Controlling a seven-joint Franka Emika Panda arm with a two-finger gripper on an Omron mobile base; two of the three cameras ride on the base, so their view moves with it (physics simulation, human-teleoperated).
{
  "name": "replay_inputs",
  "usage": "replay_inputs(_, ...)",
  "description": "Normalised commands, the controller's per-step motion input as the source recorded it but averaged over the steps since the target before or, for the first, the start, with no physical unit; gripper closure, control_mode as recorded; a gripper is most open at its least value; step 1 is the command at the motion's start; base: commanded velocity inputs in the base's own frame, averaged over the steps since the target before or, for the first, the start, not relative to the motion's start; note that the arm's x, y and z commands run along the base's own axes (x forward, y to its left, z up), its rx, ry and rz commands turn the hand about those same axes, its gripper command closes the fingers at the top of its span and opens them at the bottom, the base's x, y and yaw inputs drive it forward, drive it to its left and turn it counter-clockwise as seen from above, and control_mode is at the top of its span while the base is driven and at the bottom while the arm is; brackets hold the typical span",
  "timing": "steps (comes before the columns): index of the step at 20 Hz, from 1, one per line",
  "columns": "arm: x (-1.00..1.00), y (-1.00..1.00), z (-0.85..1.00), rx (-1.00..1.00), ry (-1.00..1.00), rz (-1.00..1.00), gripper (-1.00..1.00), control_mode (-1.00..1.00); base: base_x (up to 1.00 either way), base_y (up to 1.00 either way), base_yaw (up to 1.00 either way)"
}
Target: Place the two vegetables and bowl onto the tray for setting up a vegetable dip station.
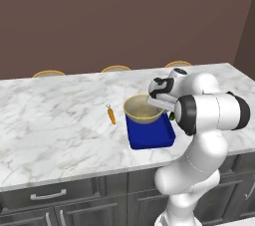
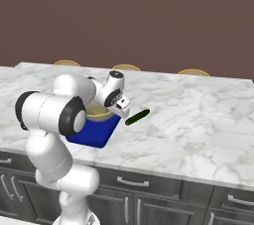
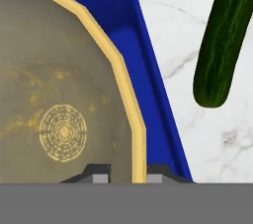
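- White marble counter point(image 1: 60, 120), brown wall point(image 1: 124, 16) behind.
- Bowl point(image 1: 143, 110) sat over blue tray point(image 1: 149, 134); carrot point(image 1: 111, 115), cucumber point(image 2: 137, 117) lay beside the tray.
- Gripper point(image 3: 128, 174) was clamped on bowl rim.

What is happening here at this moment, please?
The gripper is shut on the rim of the bowl, holding it over the far end of the blue tray. The carrot lies on the marble counter to one side of the tray, the cucumber to the other. Neither vegetable is on the tray.
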Motion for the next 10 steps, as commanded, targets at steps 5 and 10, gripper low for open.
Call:
replay_inputs(5,0.08,0.0,-0.03,0.0,0.0,0.0,1.0,-1.0,0.0,0.0,0.0)
replay_inputs(10,0.04,0.0,0.0,0.0,0.0,0.0,1.0,-1.0,0.0,0.0,0.0)
